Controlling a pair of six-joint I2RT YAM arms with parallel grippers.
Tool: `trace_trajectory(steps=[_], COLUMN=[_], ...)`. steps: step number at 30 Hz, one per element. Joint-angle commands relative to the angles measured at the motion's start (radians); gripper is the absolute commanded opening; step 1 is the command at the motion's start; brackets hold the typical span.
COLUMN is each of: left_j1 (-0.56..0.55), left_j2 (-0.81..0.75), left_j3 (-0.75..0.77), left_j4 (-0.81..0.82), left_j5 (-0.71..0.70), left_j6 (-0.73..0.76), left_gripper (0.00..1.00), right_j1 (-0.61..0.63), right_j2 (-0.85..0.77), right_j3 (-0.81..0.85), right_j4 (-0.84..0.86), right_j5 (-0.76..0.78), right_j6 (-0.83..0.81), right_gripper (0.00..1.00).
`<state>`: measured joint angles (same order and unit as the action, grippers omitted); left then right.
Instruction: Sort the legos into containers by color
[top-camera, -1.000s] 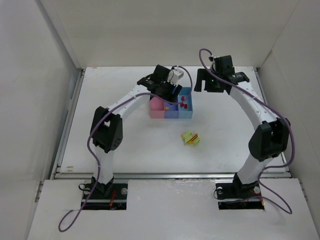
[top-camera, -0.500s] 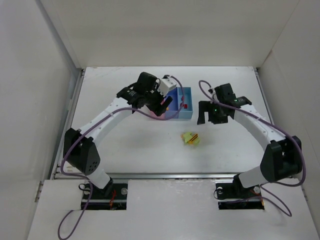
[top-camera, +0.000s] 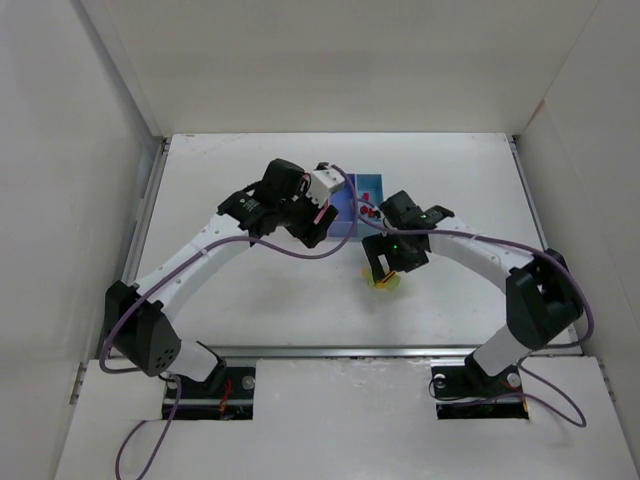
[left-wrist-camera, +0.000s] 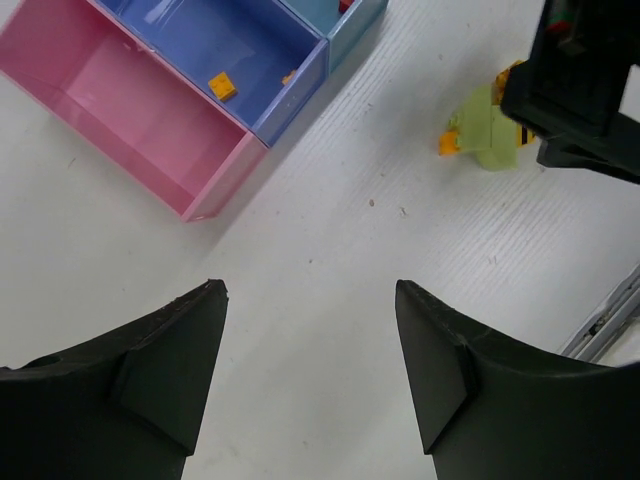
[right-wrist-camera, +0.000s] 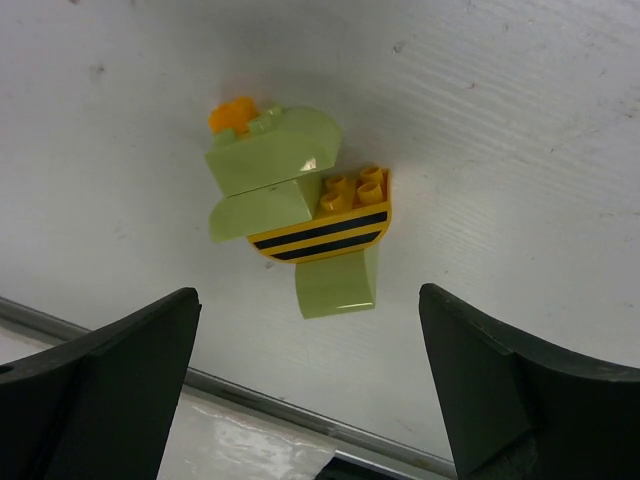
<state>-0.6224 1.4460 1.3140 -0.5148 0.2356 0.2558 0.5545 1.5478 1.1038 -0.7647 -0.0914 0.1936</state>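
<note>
Clump of lime yellow-green and black-striped yellow-orange plastic bricks lies on the white table, nearer than the bins and slightly to their right. Right gripper hangs directly above the clump, jaws wide apart, one finger on either side, not touching it. Three joined open-topped plastic bins stand in a row: pink bin left, medium blue bin centre, light blue bin right. Two small orange bricks lie in the medium blue bin; red bricks lie in the light blue bin. Left gripper hovers over bare table on the near side of the pink bin, jaws apart.
</note>
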Motion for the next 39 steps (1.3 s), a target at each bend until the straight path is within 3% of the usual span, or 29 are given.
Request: trace_trajectory(steps=[1, 7, 15, 19, 24, 28, 30, 32, 33, 35, 39], left_j1=[-0.007, -0.007, -0.007, -0.007, -0.007, -0.007, -0.007, -0.007, -0.007, -0.007, -0.007], left_j2=[-0.049, -0.079, -0.098, -0.098, -0.107, -0.107, -0.107, -0.107, -0.107, -0.107, -0.107], left_j3=[-0.022, -0.033, -0.053, -0.053, -0.053, -0.062, -0.062, -0.062, -0.062, -0.062, -0.071], left_j4=[0.009, 0.009, 0.009, 0.009, 0.009, 0.009, 0.009, 0.018, 0.018, 0.018, 0.018], left_j5=[-0.007, -0.007, -0.007, -0.016, -0.025, -0.025, -0.025, -0.025, -0.025, -0.025, -0.025], left_j6=[-0.016, -0.016, -0.016, -0.016, -0.016, -0.016, -0.016, -0.016, -0.016, -0.016, -0.007], left_gripper=[0.65, 0.65, 0.65, 0.65, 0.65, 0.65, 0.65, 0.65, 0.65, 0.65, 0.65], right_j1=[0.041, 0.050, 0.059, 0.059, 0.059, 0.078, 0.078, 0.078, 0.078, 0.078, 0.078], right_j2=[0.063, 0.127, 0.158, 0.196, 0.196, 0.178, 0.178, 0.187, 0.187, 0.212, 0.212], right_j3=[0.050, 0.050, 0.093, 0.093, 0.084, 0.084, 0.084, 0.093, 0.102, 0.113, 0.122], right_j4=[-0.062, -0.071, -0.053, -0.053, -0.062, -0.084, -0.084, -0.074, -0.074, -0.074, -0.074], right_j5=[0.084, 0.113, 0.139, 0.157, 0.157, 0.148, 0.168, 0.168, 0.168, 0.168, 0.186], right_j6=[0.007, 0.018, -0.023, -0.033, -0.043, -0.043, -0.043, -0.043, -0.043, -0.043, -0.043], right_gripper=[0.95, 0.94, 0.67, 0.58, 0.57, 0.65, 0.58, 0.43, 0.32, 0.27, 0.02])
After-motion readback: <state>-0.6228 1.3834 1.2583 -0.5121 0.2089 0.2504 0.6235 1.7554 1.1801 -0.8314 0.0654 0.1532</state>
